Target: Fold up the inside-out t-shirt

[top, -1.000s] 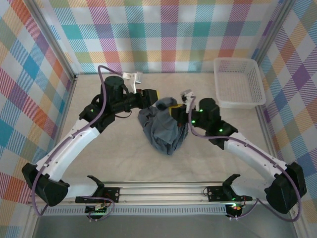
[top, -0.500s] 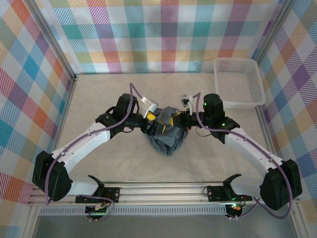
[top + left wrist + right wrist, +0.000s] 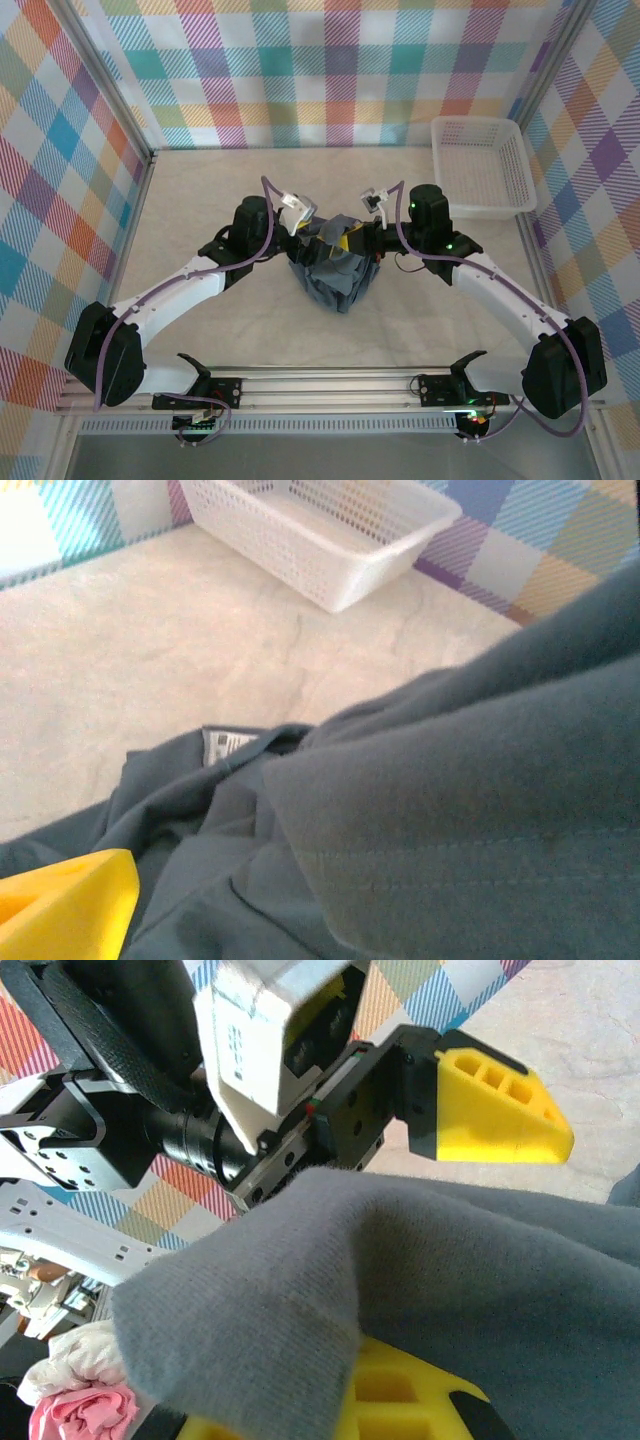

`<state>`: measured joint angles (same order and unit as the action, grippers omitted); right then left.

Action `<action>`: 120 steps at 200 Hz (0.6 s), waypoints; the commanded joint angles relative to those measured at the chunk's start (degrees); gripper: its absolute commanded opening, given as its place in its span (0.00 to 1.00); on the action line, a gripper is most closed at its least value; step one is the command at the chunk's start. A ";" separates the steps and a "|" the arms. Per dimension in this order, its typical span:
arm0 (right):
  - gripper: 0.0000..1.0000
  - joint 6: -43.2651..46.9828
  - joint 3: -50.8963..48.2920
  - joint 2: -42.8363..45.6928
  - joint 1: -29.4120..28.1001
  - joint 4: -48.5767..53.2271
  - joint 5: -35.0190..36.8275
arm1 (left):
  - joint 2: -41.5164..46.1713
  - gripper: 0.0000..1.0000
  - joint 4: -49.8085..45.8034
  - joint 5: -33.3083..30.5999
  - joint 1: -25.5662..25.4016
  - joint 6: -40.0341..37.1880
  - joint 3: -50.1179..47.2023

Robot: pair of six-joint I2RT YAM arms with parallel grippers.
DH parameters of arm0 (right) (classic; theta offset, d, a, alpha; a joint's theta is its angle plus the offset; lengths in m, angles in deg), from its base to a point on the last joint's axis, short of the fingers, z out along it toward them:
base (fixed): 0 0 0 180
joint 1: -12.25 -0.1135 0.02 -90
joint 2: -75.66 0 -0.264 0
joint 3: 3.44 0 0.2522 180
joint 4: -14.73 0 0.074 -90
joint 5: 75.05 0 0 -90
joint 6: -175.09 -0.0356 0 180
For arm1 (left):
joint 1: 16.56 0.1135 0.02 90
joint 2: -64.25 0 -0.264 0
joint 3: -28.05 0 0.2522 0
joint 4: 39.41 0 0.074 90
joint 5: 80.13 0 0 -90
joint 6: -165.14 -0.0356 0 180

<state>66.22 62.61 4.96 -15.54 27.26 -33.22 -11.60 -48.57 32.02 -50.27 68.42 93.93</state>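
From above, the inside-out t-shirt (image 3: 335, 282) lies bunched in a soft, creased slate-grey heap at the middle of the pale mottled table (image 3: 220, 200). The left pincer (image 3: 318, 238) and right pincer (image 3: 353, 240) meet at its far edge. A white mesh basket (image 3: 480, 165) sits well apart at the far right.

In the left wrist view, stitched hems and a small white label (image 3: 228, 744) show on the cloth. One yellow plastic finger (image 3: 60, 905) sits at the frame's edge and cloth covers the other, so I cannot tell how this pincer stands.

In the right wrist view, the right pincer's ribbed yellow fingers (image 3: 400, 1400) are closed together on a thick fold of shirt.
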 commanded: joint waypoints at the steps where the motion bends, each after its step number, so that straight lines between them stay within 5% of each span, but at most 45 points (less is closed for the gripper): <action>1: 0.00 0.10 1.41 0.38 0.23 0.28 -2.33 | 1.42 0.86 5.07 -0.54 0.28 1.14 1.93; 62: 0.00 0.53 1.59 0.60 0.23 1.03 -3.41 | 0.38 0.45 6.84 1.63 1.37 3.61 3.48; 79: 0.00 0.25 1.59 0.71 0.20 0.75 -3.34 | -1.28 0.44 7.84 3.40 1.37 5.32 4.45; 103: 0.00 0.07 1.58 1.03 0.25 0.74 -1.54 | -4.78 0.56 8.58 4.71 1.30 7.67 5.62; 112: 0.00 0.55 1.50 1.32 0.34 2.14 1.28 | -5.16 0.48 8.47 3.64 1.39 8.50 5.95; 120: 0.00 1.47 1.50 1.70 0.32 4.84 5.77 | -4.76 0.32 7.41 2.17 1.75 9.90 6.77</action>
<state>66.24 62.63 4.99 -15.50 28.26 -33.39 -15.49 -42.04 34.47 -49.53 74.32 98.45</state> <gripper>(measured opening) 0.055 0.486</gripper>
